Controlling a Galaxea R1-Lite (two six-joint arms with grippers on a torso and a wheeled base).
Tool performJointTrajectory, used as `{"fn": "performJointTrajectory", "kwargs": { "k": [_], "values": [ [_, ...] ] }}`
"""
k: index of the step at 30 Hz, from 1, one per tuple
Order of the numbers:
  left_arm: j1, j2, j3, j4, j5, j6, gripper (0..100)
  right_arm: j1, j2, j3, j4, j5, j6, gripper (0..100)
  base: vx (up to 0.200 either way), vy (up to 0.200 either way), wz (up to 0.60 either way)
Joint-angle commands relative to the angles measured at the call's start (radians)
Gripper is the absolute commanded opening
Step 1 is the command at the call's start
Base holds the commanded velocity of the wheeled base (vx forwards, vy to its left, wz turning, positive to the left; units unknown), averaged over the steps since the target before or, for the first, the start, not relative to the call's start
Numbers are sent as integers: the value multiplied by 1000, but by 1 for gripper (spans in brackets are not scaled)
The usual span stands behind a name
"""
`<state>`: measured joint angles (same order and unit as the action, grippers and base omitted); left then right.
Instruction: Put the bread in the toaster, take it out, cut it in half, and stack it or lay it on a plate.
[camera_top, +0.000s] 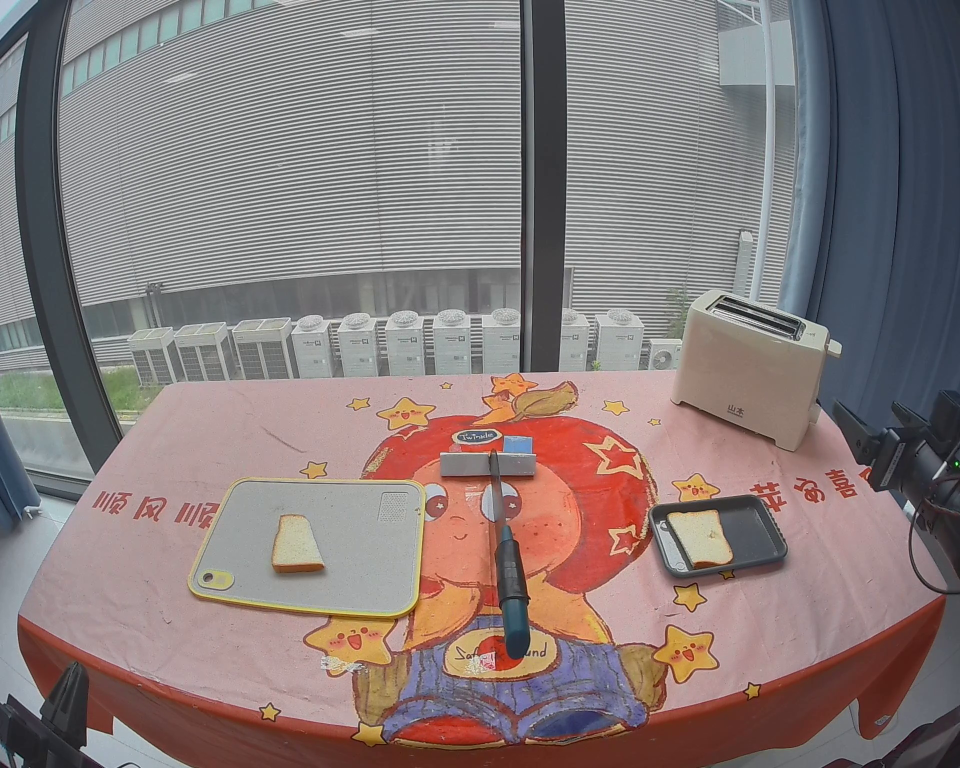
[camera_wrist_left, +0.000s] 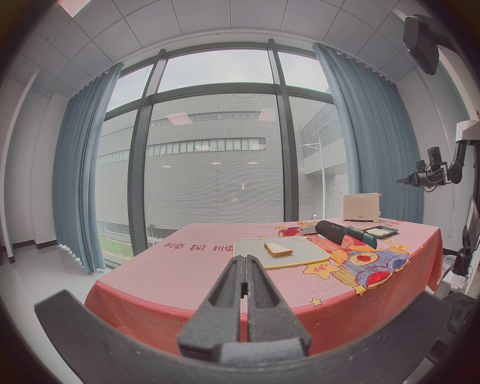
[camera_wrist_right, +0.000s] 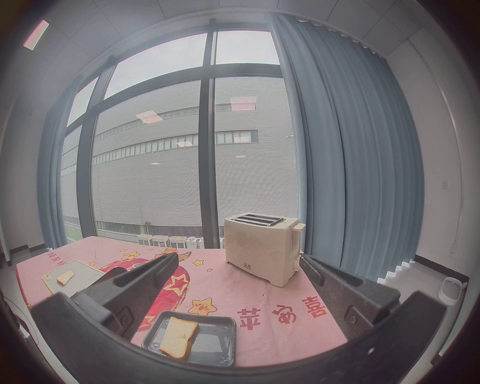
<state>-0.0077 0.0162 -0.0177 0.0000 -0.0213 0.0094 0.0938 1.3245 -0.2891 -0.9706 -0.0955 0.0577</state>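
One half slice of bread (camera_top: 297, 545) lies on the grey cutting board (camera_top: 350, 560) at the table's left. Another half slice (camera_top: 700, 537) lies in the dark plate (camera_top: 760, 530) at the right. The cream toaster (camera_top: 752, 366) stands at the back right with empty slots. A teal-handled knife (camera_top: 512, 590) lies in the middle, its blade tip resting on a grey holder (camera_top: 487, 464). My right gripper (camera_top: 868, 420) hangs open off the table's right edge, near the toaster (camera_wrist_right: 262, 245) and to the right of the plate (camera_wrist_right: 215, 345). My left gripper (camera_wrist_left: 244, 267) is shut and empty, low off the table's front left corner.
A pink cartoon tablecloth (camera_top: 560, 420) covers the table, which stands against a large window. Blue curtains (camera_top: 890, 200) hang at the right behind the toaster. Bare cloth lies between the board and the plate around the knife.
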Motion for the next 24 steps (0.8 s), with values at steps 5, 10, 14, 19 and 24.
{"fn": "performJointTrajectory", "kwargs": {
  "k": [5, 10, 14, 19, 24],
  "values": [
    [0, -16, 18, 0, 0, 0, 0, 0, -202, 117, 6, -1, -4, 100, 0, 0, 0],
    [0, -16, 18, 0, 0, 0, 0, 0, -300, 180, 12, 0, -21, 100, 0, 0, 0],
    [0, -16, 18, 0, 0, 0, 0, -6, -369, 255, 12, 13, -75, 100, 0, 0, 0],
    [0, -16, 18, 0, 0, 0, 0, -9, -458, 289, 30, 83, -78, 100, 0, 0, 0],
    [0, -16, 18, 0, 1, 0, 0, 0, -617, 286, 239, 85, -81, 100, 0, 0, 0]
  ]
}}
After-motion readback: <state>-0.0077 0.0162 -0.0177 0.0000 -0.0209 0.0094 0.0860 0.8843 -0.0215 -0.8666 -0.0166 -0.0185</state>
